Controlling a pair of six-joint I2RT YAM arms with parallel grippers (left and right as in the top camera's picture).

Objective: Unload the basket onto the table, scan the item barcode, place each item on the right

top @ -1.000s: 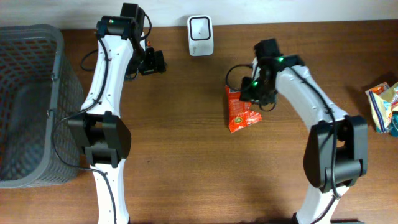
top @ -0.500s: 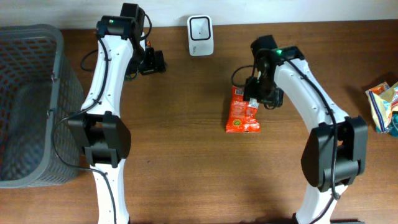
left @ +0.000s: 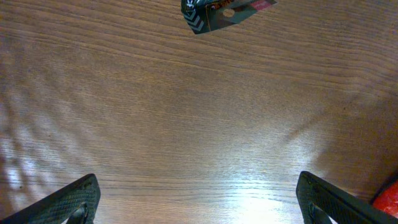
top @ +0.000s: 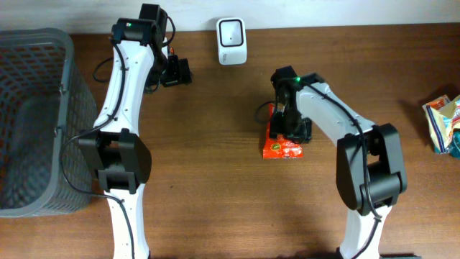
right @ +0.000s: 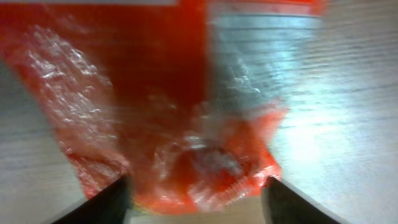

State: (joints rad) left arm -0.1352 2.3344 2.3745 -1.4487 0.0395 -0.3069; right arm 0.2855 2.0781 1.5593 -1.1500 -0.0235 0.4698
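Right claw is spread apart, straddling the end of the crinkly orange snack packet lying flat on the tabletop short of the white scanner; it's probably light, floppy, slippery film, so I'd pinch a sealed edge.

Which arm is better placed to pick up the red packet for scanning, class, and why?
The right. Its open claw hangs directly over the packet, straddling it in the wrist view. The left claw, also open, is far off across the table.
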